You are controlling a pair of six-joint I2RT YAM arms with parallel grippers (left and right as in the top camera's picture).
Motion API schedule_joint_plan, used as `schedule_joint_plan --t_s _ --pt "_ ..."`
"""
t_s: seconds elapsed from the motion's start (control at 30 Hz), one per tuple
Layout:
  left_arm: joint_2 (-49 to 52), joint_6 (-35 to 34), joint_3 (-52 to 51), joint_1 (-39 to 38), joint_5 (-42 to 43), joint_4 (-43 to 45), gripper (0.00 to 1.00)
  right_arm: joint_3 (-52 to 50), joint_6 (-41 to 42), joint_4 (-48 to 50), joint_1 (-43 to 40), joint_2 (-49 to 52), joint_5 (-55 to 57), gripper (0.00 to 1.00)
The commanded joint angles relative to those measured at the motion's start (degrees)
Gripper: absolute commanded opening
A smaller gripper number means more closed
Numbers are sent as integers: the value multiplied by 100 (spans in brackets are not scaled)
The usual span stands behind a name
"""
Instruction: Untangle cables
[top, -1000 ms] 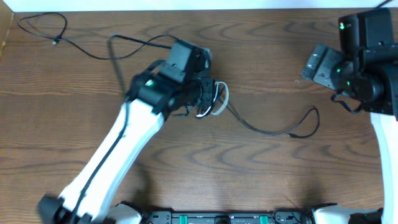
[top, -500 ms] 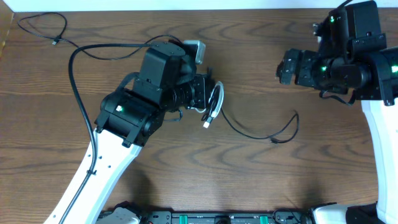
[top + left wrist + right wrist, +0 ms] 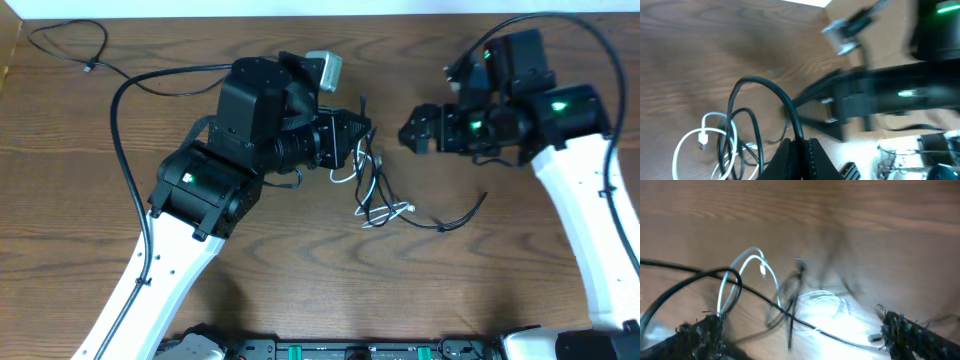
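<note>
Brown wood-grain bench [image 3: 300, 260] beneath both arms. At mid-bench, a loose knot of cables [image 3: 372, 195]: thin black cord looped over itself, with a short white cord [image 3: 388, 212] threaded through and carrying a small plug. Pinched tight between the left fingers [image 3: 358, 135], a black loop at the knot's upper end. Long axis slanting down-right, with a black tail [image 3: 462, 218] curling off rightward. Spread wide near the knot, the right fingers [image 3: 413, 130]. In the far left corner, well apart, another thin black cord [image 3: 68, 42], lying slack.
</note>
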Motion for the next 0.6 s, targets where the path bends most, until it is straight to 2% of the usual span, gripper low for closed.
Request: schedule_joint_plan --t_s 0.0,0.2,0.4,0.5,0.57 --pt "-122 -109 22 20 299 90 8 -603 -114 420 149 22 -844 99" --pt "-122 -240 22 20 297 162 7 -1364 -116 1104 426 22 -857 99" --pt "-122 -426 22 20 297 181 8 -1491 -114 1537 809 24 -850 97" --pt "-127 -535 22 20 328 181 7 -1491 -114 1714 977 28 -723 83" --pt "-127 -538 22 20 511 219 8 -1491 -109 1762 1093 31 -487 78"
